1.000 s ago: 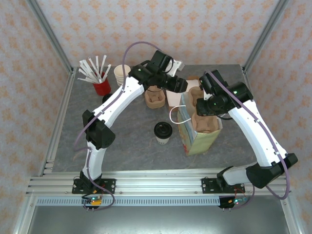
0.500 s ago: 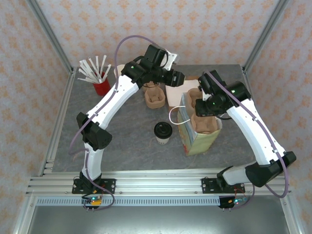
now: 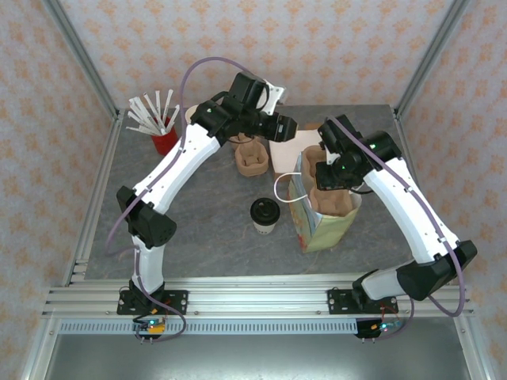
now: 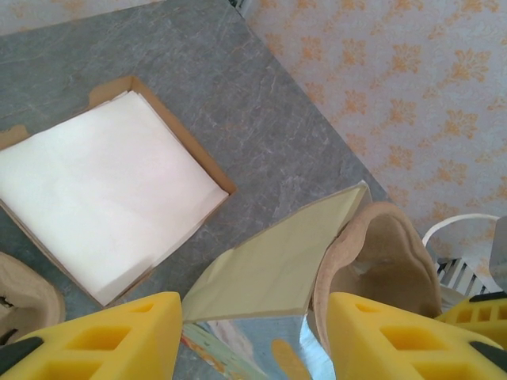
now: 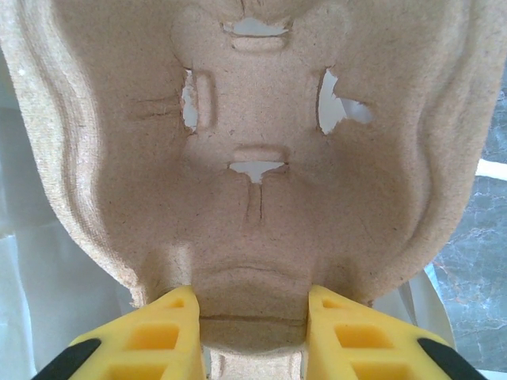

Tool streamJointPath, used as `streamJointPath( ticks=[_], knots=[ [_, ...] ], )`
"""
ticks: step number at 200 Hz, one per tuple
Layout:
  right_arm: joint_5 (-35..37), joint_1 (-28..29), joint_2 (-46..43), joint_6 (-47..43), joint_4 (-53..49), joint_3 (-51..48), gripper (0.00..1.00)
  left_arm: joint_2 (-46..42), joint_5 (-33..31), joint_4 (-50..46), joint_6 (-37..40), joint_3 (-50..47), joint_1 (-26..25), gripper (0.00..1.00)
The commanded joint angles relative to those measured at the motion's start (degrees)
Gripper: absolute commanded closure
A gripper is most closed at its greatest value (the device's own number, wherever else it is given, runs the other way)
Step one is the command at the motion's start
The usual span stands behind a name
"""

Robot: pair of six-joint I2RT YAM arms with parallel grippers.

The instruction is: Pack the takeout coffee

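Item 1, right gripper (image 5: 253,324): at the bottom of my right wrist feed, both yellow fingers pinched on the near lip of the pulp cup carrier (image 5: 261,158). The carrier blocks nearly everything behind it. Only slivers of white show through its slots, and I cannot make out the bag's floor.

Item 2, left gripper (image 4: 253,305): at the bottom edge of my left wrist feed, fingers spread wide, their lower parts cut off by the frame. Through the gap I see a flap of the paper bag (image 4: 273,265). A stack of napkins (image 4: 103,186) lies at the upper left.

Item 3, takeout coffee (image 3: 264,214): overhead, centre of frame, upright on the table (image 3: 206,214), lid on, just left of the bag and apart from both grippers. Open grey tabletop lies to its left and below it.

Item 4, second carrier (image 3: 252,158): above the coffee, its top edge hidden under the left arm.
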Motion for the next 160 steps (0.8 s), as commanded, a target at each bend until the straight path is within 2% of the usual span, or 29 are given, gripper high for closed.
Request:
streamJointPath(
  ticks=[1,25,52,124,160],
  knots=[
    [1.45,0.03,0.53,0.28,-3.56,0.43,0.71,-2.56,1.04,1.63,0.25,-2.76,0.05,0.48],
    [-0.46,0.03,-1.05,0.4,-2.06,0.88,0.71,-4.23,5.0,2.26,1.0,-5.51,-0.37,0.48],
    [-1.07,0.09,-1.17,0.33,-1.99,0.97,0.71,-3.77,6.67,2.31,1.86,-6.74,-1.33,0.48],
    [-1.59,0.03,-2.07,0.97,-2.5,1.36,0.71,0.76,6.11,0.45,2.84,-4.41,-2.68,0.48],
    [-0.8,0.03,-2.13,1.04,-3.02,1.12,0.71,3.63,5.23,-1.48,2.58,-1.3,-2.67,0.55]
  ],
)
